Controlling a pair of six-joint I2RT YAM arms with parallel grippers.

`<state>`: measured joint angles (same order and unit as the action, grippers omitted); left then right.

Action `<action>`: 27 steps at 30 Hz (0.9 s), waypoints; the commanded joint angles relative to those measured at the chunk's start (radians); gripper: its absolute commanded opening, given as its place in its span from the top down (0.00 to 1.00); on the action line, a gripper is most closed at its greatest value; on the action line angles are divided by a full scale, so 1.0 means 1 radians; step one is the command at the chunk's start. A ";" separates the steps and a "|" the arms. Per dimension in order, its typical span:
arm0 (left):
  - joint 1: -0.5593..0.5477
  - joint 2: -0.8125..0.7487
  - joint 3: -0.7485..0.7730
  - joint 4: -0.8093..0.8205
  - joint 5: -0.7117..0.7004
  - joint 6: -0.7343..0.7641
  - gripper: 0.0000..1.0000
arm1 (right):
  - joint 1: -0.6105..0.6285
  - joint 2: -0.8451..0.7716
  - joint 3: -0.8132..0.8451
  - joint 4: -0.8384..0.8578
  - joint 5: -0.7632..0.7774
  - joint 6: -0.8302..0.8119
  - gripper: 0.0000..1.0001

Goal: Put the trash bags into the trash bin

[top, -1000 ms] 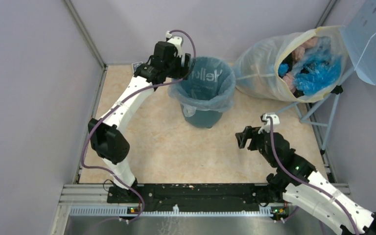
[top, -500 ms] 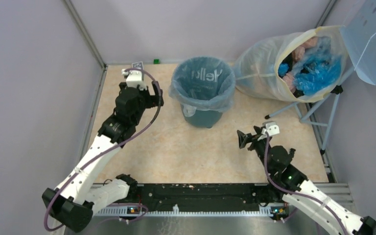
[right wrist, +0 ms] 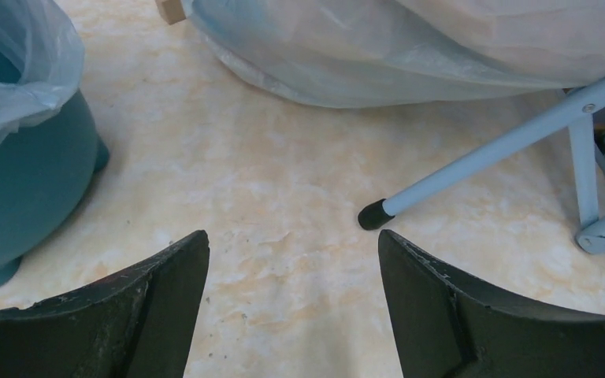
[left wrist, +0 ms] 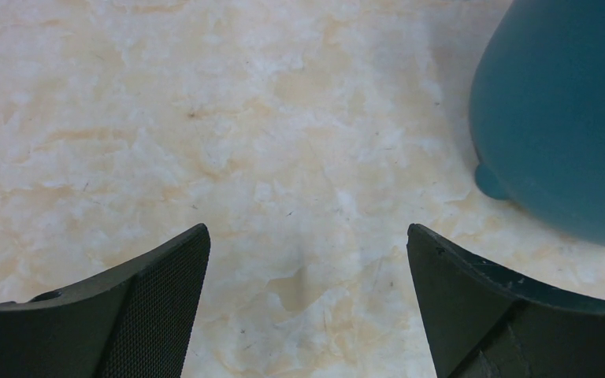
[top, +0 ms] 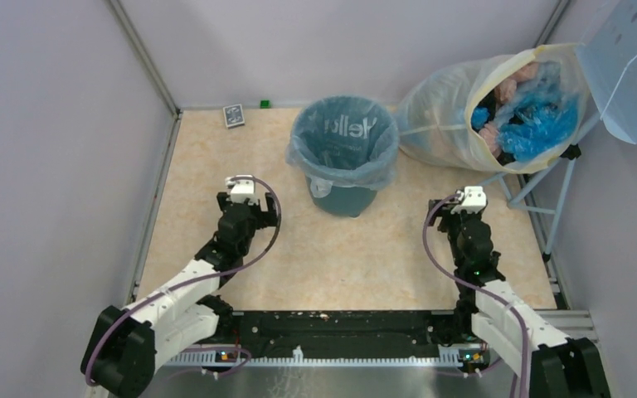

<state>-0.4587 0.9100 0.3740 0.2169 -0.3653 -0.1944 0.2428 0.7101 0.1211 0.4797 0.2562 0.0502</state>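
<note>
While the bag point(top: 381, 170) lines the bin point(top: 344, 199), its top folded over the rim, the left hand point(left wrist: 307, 228) and the right hand point(right wrist: 292, 234) hover over the surface point(top: 340, 257). Both gape wide, empty.

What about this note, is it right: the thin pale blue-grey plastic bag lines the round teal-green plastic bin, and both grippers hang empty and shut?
No: they are open, not shut. Each wrist view shows its fingers wide apart, the left gripper and the right gripper alike. The rest holds: the pale blue-grey plastic bag lines the round teal-green plastic bin, both grippers empty.
</note>
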 commanded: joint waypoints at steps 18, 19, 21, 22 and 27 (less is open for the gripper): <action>0.242 0.338 -0.150 0.656 0.033 0.180 0.01 | -0.132 0.738 0.027 0.797 0.043 -0.073 0.12; 0.254 0.368 -0.158 0.694 0.047 0.185 0.01 | -0.132 0.736 0.022 0.802 0.048 -0.072 0.12; 0.281 0.417 -0.148 0.761 0.084 0.239 0.02 | -0.132 0.757 0.027 0.832 0.049 -0.078 0.12; 0.290 0.430 -0.145 0.776 0.106 0.251 0.03 | -0.132 0.748 0.030 0.808 0.048 -0.073 0.11; 0.371 0.595 -0.128 0.956 0.348 0.289 0.03 | -0.132 0.748 0.031 0.808 0.049 -0.072 0.11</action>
<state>-0.1303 1.4017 0.2249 0.9565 -0.2207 0.0330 0.1200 1.4662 0.1356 1.2648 0.2932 -0.0406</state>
